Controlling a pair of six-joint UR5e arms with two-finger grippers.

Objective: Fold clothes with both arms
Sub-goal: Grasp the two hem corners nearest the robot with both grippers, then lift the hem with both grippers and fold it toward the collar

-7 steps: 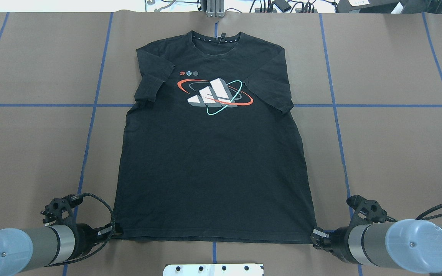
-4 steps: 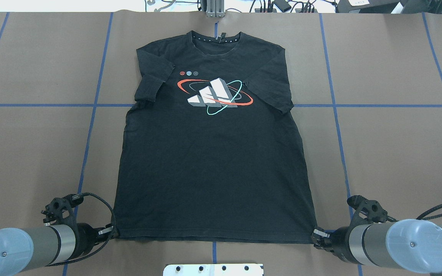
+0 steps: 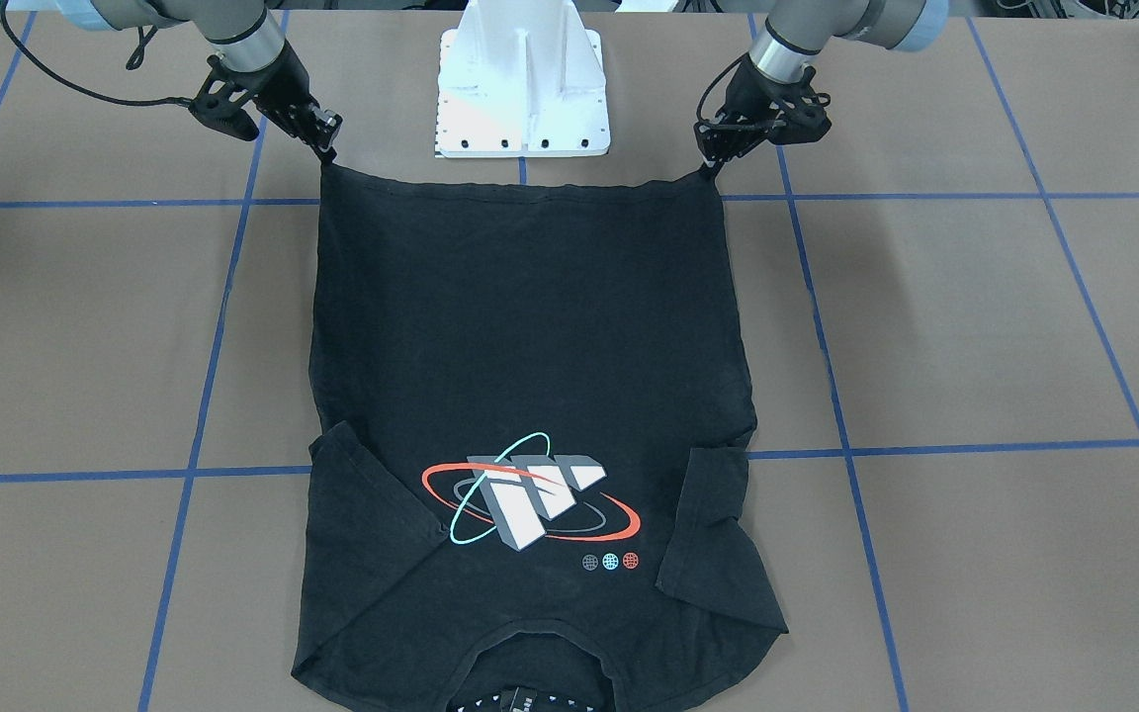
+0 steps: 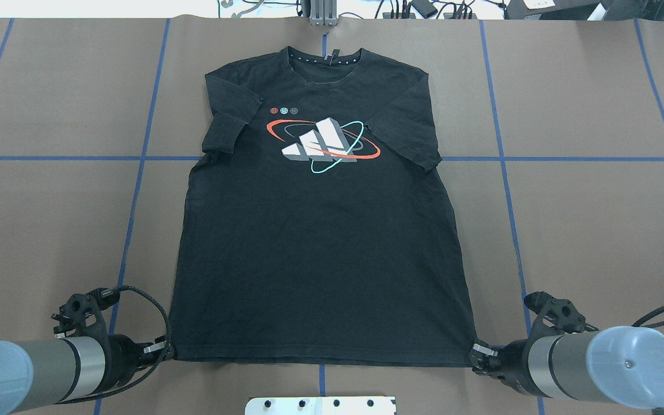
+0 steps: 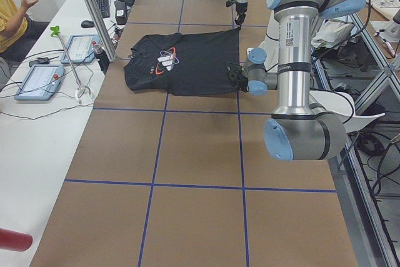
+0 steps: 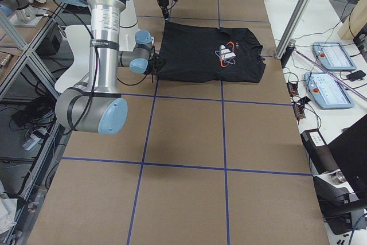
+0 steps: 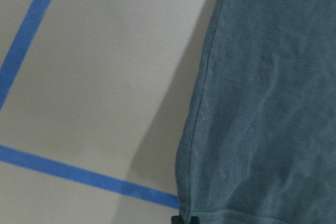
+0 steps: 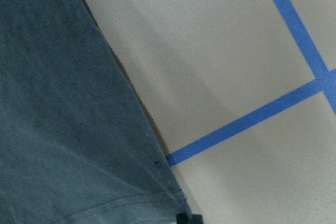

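Black T-shirt corners sit pinched in left fingers and right fingers; raise both evenly, hem taut, toward counter's far edge.

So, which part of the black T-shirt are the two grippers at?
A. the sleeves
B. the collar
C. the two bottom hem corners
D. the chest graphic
C: the left gripper and right gripper each pinch a hem corner of the T-shirt.

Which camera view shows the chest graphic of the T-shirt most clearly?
The overhead exterior view: the chest graphic on the T-shirt appears upright, sharp and unobstructed. The front-facing view shows it upside down; both side views show it small; the wrist views miss it.
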